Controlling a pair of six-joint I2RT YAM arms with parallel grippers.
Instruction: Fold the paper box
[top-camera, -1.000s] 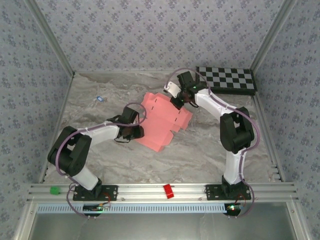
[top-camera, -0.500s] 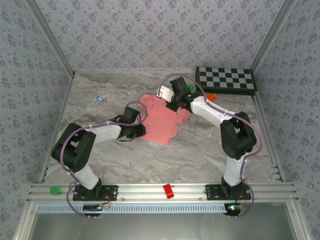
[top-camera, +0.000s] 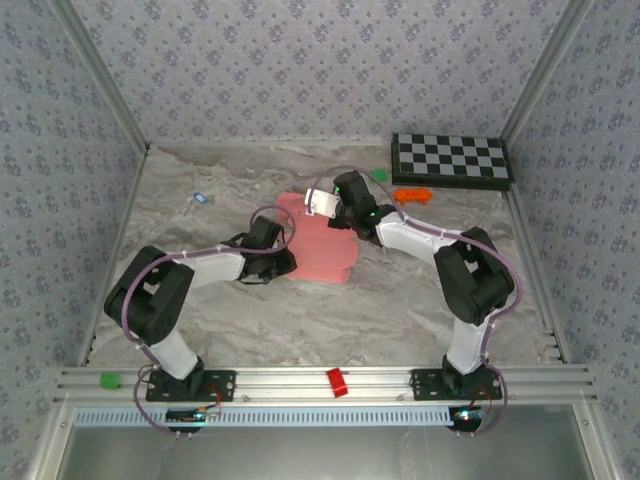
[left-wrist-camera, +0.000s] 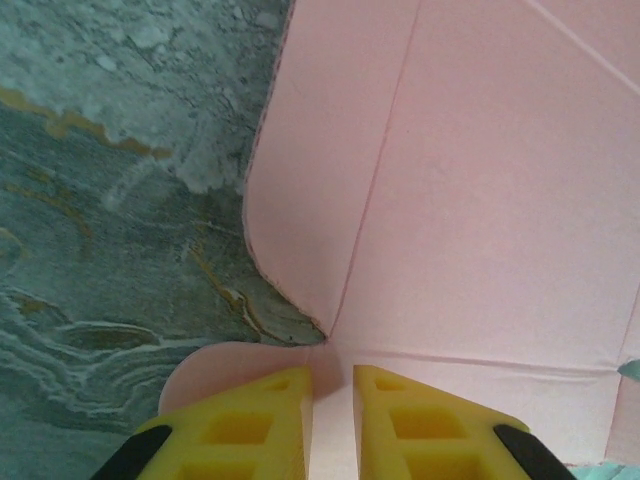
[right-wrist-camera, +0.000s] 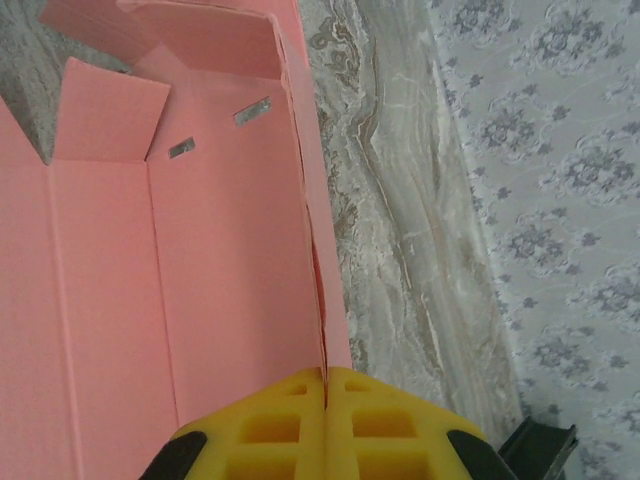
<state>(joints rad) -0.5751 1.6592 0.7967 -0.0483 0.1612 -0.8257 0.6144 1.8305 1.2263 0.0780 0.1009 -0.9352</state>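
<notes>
Paper box (1, pink) tight between right fingers, left fingers part open over it, 2 each

The space was enclosed by 3 walls papered in a grey-blue floral print. The table was covered in a marbled grey-beige surface, evenly lit, and an aluminium rail was fitted along its near edge.

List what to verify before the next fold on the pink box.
1. Right gripper shut on the thin pink card box at its raised side wall: ok.
2. Left gripper pinching the box's corner flap: cannot tell; card shows in its narrow gap.
3. Small orange plastic toy apart from the box: ok.
4. Fold complete: not ok; end flaps lie open.
</notes>
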